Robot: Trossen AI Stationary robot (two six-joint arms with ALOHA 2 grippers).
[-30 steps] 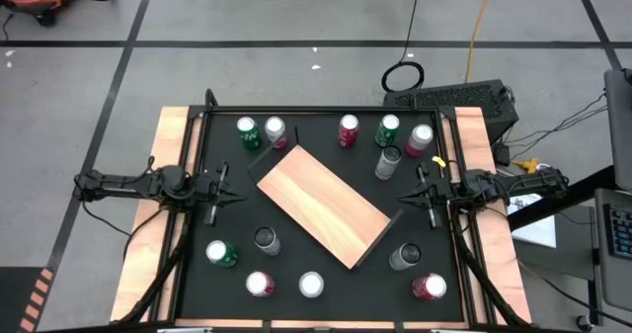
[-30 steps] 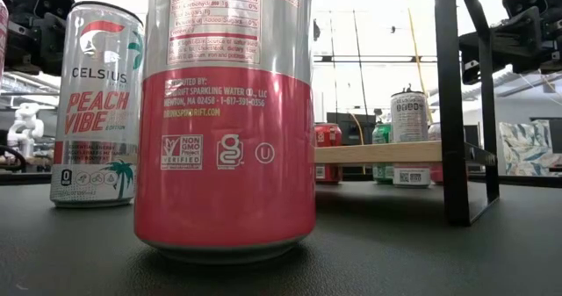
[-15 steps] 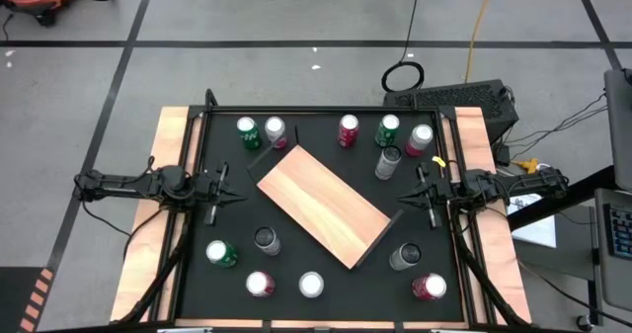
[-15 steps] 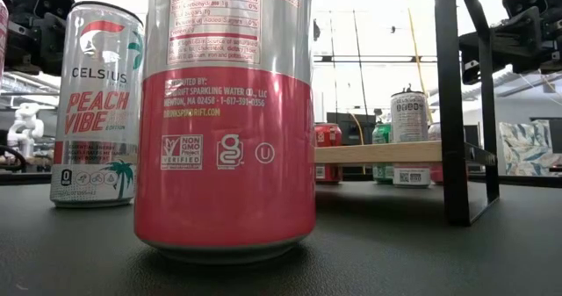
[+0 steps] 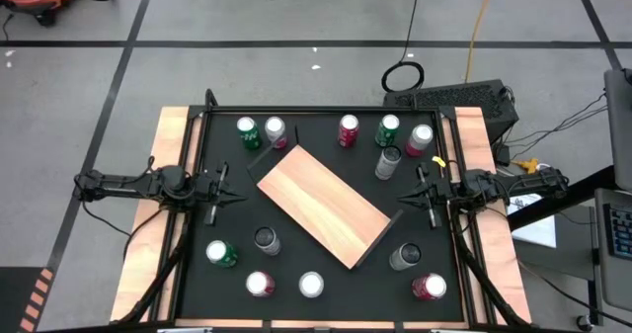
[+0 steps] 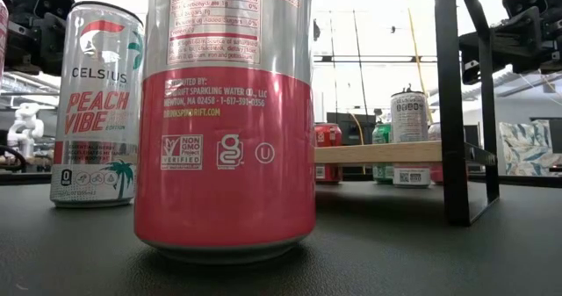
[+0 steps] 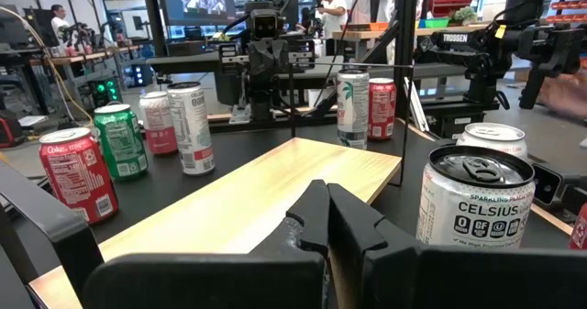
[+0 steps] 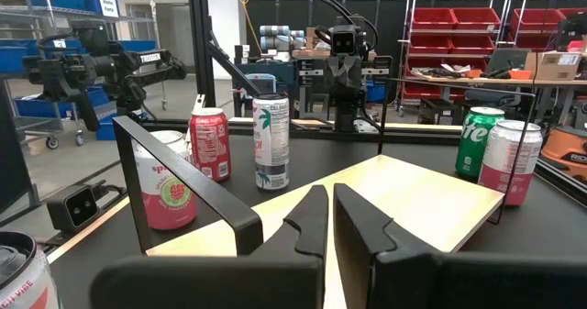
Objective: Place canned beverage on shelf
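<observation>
Around the shelf [image 5: 323,206] rigid, slick cans [image 5: 389,161] are best taken mid-body — both the left gripper [image 5: 223,186] and right gripper [image 5: 423,188] are clenched, empty.

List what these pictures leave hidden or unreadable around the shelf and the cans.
- Low view: the close pink can fills the middle, its top cut off by the edge, and hides most of the table behind it.
- Low view: the shelf shows edge-on only; its top surface is unseen.
- High view: can labels, such as the green can, are too small to read.
- Left wrist view: the left gripper's fingers cover the shelf's near edge.
</observation>
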